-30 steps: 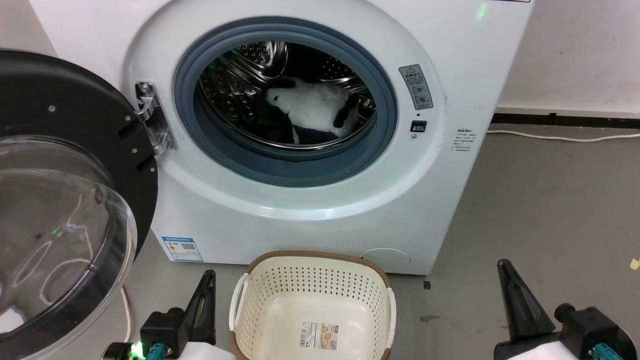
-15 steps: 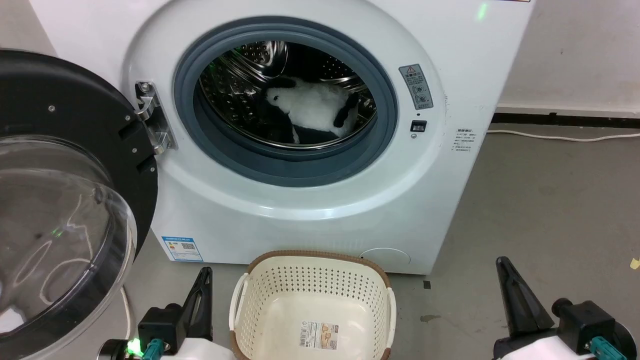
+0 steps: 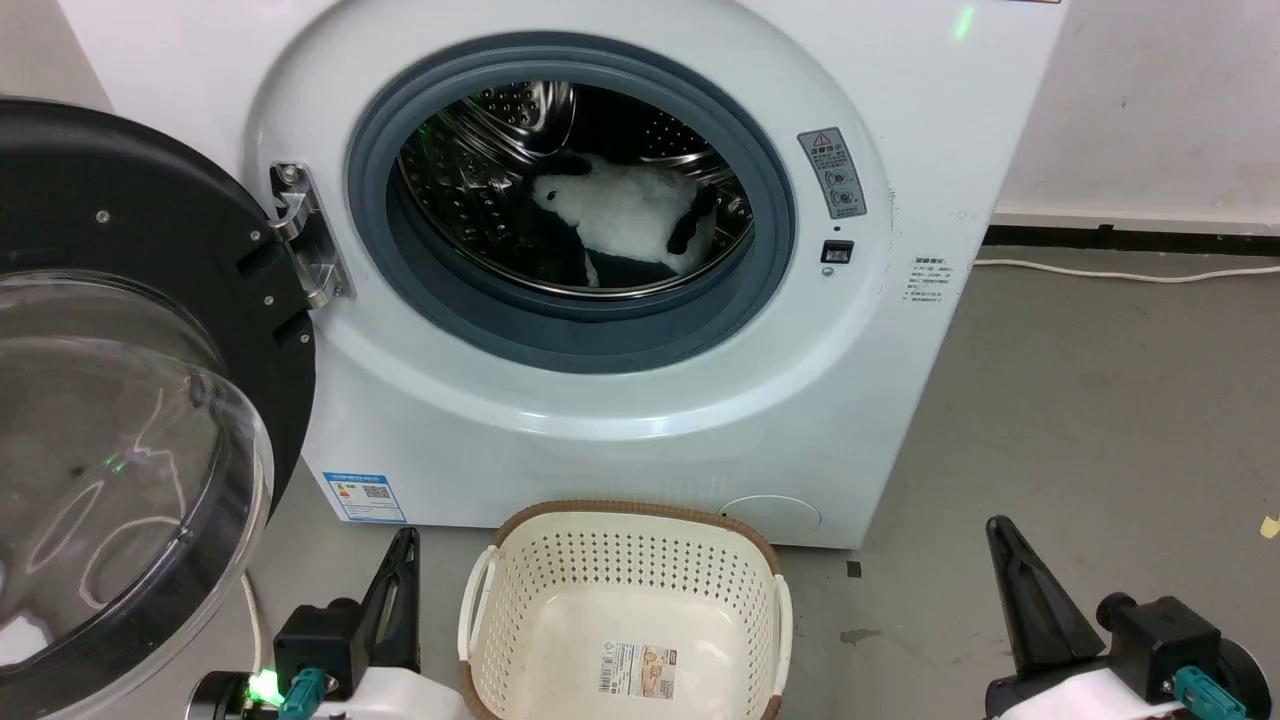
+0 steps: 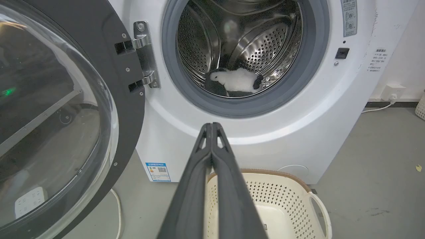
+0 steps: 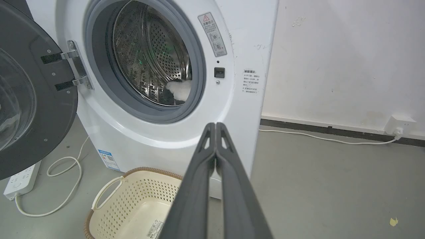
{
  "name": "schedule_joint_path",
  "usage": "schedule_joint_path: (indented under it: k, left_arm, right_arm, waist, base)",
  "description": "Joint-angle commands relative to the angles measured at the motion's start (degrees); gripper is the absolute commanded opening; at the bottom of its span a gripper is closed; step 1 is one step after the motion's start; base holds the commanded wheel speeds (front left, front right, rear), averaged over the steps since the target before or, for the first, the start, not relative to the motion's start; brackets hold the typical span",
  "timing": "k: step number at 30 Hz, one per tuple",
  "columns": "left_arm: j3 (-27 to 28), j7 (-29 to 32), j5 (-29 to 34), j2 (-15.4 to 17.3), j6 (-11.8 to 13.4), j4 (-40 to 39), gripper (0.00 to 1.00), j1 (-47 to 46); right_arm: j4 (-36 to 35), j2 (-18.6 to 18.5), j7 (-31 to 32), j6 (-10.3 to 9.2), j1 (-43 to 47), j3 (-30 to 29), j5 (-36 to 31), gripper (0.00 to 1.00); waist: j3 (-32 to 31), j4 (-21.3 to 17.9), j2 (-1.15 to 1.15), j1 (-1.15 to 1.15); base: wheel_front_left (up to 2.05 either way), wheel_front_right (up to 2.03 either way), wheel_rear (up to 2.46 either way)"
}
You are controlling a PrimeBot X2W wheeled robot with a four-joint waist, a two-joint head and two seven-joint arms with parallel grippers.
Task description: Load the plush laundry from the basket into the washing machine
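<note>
Both grippers are resting low with fingers pressed fully together, gripping nothing. The left gripper point(image 3: 405, 540) is sitting just left of the basket point(image 3: 620, 520), the right gripper point(image 3: 997, 530) well off to its right. Ahead, the washing machine point(image 3: 900, 400) is standing with its domed door point(image 3: 130, 450) hanging wide open, its steel drum point(image 3: 470, 190) showing. That cream basket is sitting just before the machine. The plush panda point(image 3: 630, 215) is lying inside the drum, well apart from both grippers, ahead and above. A sticker point(image 3: 637, 670) is showing on the basket's bottom.
</note>
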Motion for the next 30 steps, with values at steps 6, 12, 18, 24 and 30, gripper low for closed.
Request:
schedule_joint_path:
  k: [6,12,18,24,30]
  left_arm:
    - [0.7,1.1,1.2,-0.6,-0.5,-0.9,0.0,-0.6]
    - [1.1,1.7,1.7,-0.8,-0.6,-1.2,0.0,-0.7]
    - [1.5,2.4,2.3,-1.0,-0.8,-1.6,0.0,-0.7]
    - [2.0,3.1,2.9,-1.2,-1.0,-2.0,0.0,-0.8]
    - [2.4,3.8,3.5,-1.4,-1.1,-2.4,0.0,-0.9]
  right_arm:
    - [0.0,0.0,1.0,-0.02,-1.4,-0.1,-0.7,0.0]
    - [0.0,0.0,1.6,-0.02,-1.6,-0.2,-0.9,0.0]
    - [0.0,0.0,2.3,-0.02,-1.9,-0.2,-1.2,0.0]
    - [0.0,0.0,3.0,-0.03,-2.1,-0.3,-1.6,0.0]
    - [0.0,0.0,3.7,-0.03,-2.4,-0.4,-1.9,0.0]
  waist:
    - [0.0,0.0,0.0,0.0]
    - [0.0,0.0,0.0,0.0]
    - [0.1,0.0,0.0,0.0]
    - [0.1,0.0,0.0,0.0]
    - [0.1,0.0,0.0,0.0]
  base:
    - [0.0,0.0,0.0]
    - [0.0,0.0,0.0]
    - [0.0,0.0,0.0]
    - [0.0,0.0,0.0]
    - [0.0,0.0,0.0]
